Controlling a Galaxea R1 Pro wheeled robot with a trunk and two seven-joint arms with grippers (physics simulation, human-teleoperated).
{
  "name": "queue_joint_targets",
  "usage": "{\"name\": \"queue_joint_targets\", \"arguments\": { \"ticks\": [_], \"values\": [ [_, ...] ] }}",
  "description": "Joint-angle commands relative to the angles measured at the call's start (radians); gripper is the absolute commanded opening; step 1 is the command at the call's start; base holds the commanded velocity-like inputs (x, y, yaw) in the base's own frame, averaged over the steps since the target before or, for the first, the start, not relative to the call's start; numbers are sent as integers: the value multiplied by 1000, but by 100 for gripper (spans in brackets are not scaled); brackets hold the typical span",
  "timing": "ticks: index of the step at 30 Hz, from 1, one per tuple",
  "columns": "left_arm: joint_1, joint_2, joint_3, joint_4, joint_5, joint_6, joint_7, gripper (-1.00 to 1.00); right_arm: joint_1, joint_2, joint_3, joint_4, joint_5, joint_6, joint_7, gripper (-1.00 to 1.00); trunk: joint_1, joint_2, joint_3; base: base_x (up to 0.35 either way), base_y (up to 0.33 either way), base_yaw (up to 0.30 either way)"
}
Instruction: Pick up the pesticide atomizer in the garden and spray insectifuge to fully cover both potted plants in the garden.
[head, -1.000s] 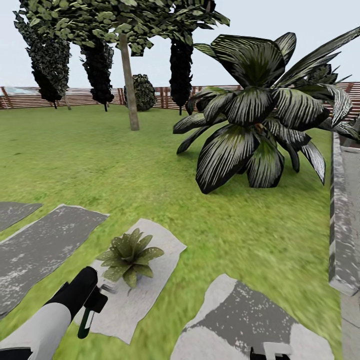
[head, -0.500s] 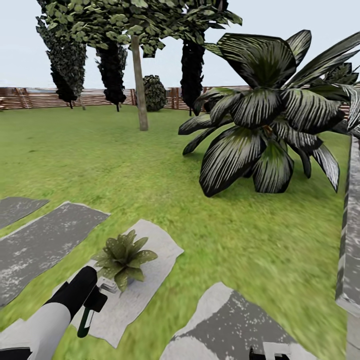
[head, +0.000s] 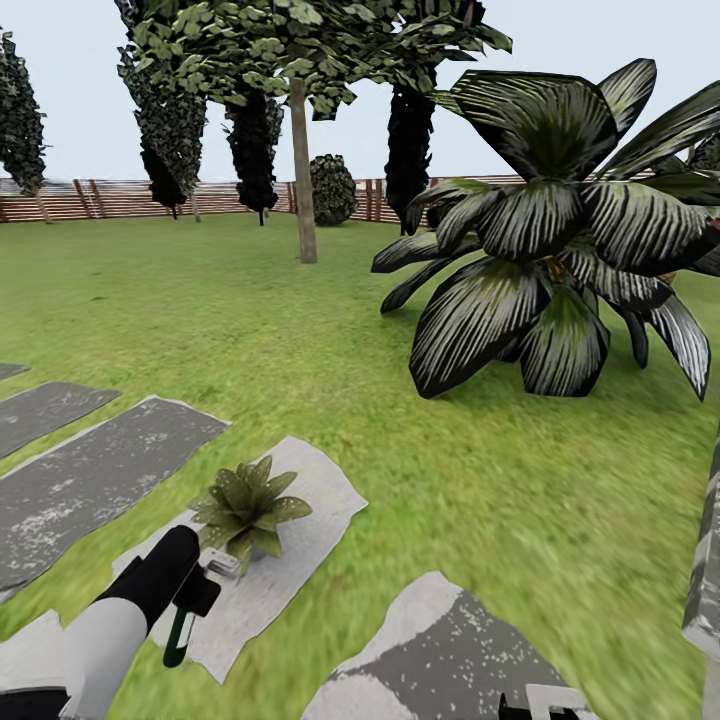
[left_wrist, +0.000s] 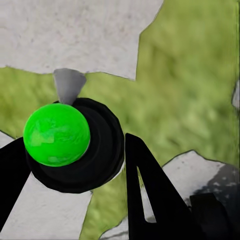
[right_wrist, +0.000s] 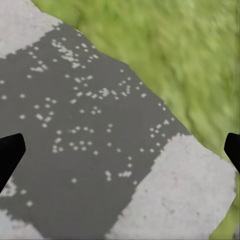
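In the head view one potted plant, a low rosette of olive-green leaves, stands on a pale stepping stone in the garden lawn. My left gripper hovers just short of it, shut on the pesticide atomizer, whose grey nozzle points at the plant. The left wrist view shows the atomizer's bright green ball and black body between the left gripper's black fingers. Over a dark grey stepping stone, my right gripper is open and holds nothing.
A large striped agave spreads at the right on the lawn. A thin tree trunk, dark trees and a brown slat fence stand far back. More stepping stones lie at the left, and a grey stone kerb runs along the right edge.
The whole picture has slid rightward, so the camera has turned left. My left arm with the atomizer keeps its place beside the potted plant.
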Motion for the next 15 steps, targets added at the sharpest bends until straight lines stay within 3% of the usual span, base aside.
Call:
{"name": "queue_joint_targets", "arguments": {
  "ticks": [1,3,6,9,13,15],
  "values": [
    [-4,-2,0,-2,-13,3,-17,-100,-1,0,-7,2,11,-3,-4,100,0,0,-1,-5,-10,1],
    [-30,-3,-1,1,-16,13,-46,-100,-1,0,-7,2,11,-2,-4,100,0,0,-1,-3,-5,1],
    [-107,8,-14,11,-32,81,-128,-100,-1,-1,-7,2,12,-3,-3,100,0,0,-1,-1,-1,0],
    [-155,16,-35,13,-49,101,-148,-100,-1,-2,-7,2,12,-3,-3,100,0,0,-1,0,0,0],
    [-201,48,-43,17,-56,105,-163,-100,-1,-3,-7,2,12,-2,-3,100,0,0,-1,0,0,0],
    [-208,78,-44,16,-62,103,-209,-100,-1,-3,-7,2,12,-2,-3,100,0,0,-1,0,0,0]
  ]
}}
